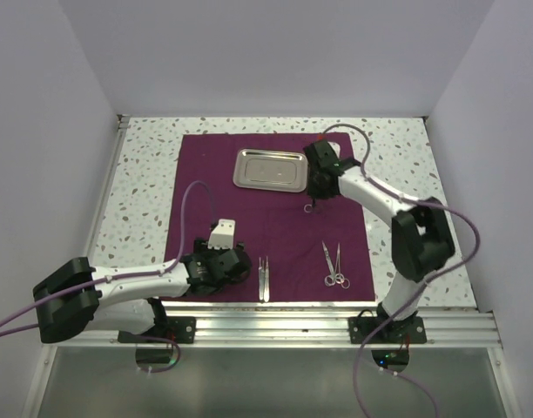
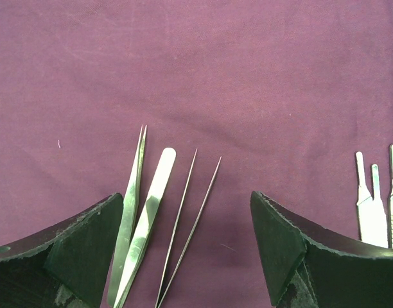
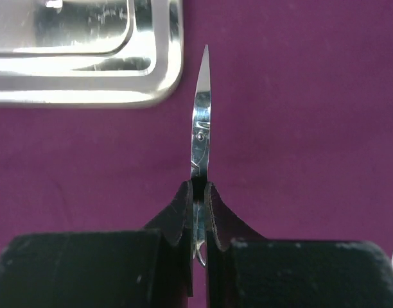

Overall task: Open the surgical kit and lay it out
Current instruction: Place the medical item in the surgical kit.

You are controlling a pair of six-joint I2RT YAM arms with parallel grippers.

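Observation:
The dark purple cloth of the surgical kit lies spread flat, with the steel tray on its far part. My right gripper is shut on the scissors. Their closed blades point out past the fingertips, beside the tray's corner. Seen from the top, this gripper is by the tray's right end and the ring handles hang below it. My left gripper is open over the near part of the cloth. Flat tweezers and thin tweezers lie between its fingers.
Two ring-handled instruments lie side by side on the near right of the cloth, and scalpel handles show at the right of the left wrist view. A speckled tabletop surrounds the cloth. White walls close in the sides and back.

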